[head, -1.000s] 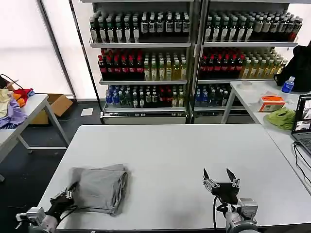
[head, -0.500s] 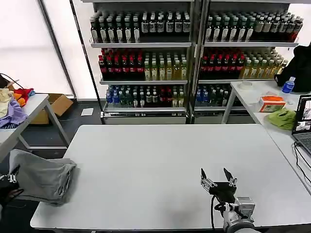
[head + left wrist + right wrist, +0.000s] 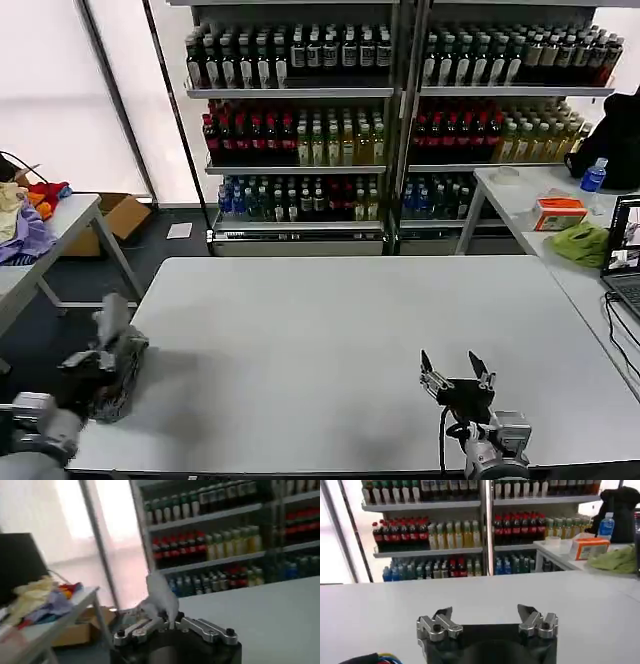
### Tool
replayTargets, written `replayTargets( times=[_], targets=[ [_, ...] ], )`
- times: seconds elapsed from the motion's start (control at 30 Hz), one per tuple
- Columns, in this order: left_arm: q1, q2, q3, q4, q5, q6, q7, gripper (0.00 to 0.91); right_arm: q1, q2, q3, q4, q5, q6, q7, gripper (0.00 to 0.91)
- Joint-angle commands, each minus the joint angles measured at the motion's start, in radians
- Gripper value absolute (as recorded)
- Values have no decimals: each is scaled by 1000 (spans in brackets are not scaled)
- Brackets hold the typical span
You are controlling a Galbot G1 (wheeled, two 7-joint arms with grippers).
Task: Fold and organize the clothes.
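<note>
A light grey shirt (image 3: 120, 372) is bunched up at the left edge of the white table (image 3: 340, 330), partly hanging past it. My left gripper (image 3: 98, 352) is at that edge, shut on the fabric. In the left wrist view a tuft of the grey shirt (image 3: 161, 592) rises from between the closed jaws of the left gripper (image 3: 167, 623). My right gripper (image 3: 455, 368) hovers low over the table's front right part, open with nothing between its fingers; it is also seen as the right gripper (image 3: 485, 616) over bare tabletop.
A side table (image 3: 70, 215) on the left holds lavender, yellow and red garments (image 3: 25, 225). Bottle shelves (image 3: 400, 110) stand behind. The right table (image 3: 520, 195) carries a lime-green cloth (image 3: 580, 243), an orange box (image 3: 558, 212) and a laptop (image 3: 625, 250).
My left gripper pulled the grey shirt leftward from the table's front left to its left edge, where it is now bunched. The right gripper has barely moved.
</note>
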Motion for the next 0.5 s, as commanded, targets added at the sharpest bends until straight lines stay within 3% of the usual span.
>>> replayTargets(
  times=[0.03,0.17,0.3,0.33,0.37,0.4,0.5],
  targets=[
    [-80,-131,696,-164,4,118,-121,0,-43,59,9,12,-74,2,5,907],
    [-204,-214,745,30,72,124,-124,0,-63,74,18,14,-90,4,5,907],
    [-237,-202,729,107,77,120,-121,0,-66,67,35,11,-82,2,3,907],
    [-237,-198,724,112,73,120,-121,91,-62,66,35,5,-81,0,2,907],
    [-238,-194,714,111,68,120,-121,262,-56,64,34,0,-80,-1,2,907],
    [-239,-193,708,108,60,121,-121,907,-50,63,30,-6,-79,-2,3,907],
    [-237,-189,690,99,23,102,-117,907,-23,67,-4,-20,-79,-12,9,907]
  ],
)
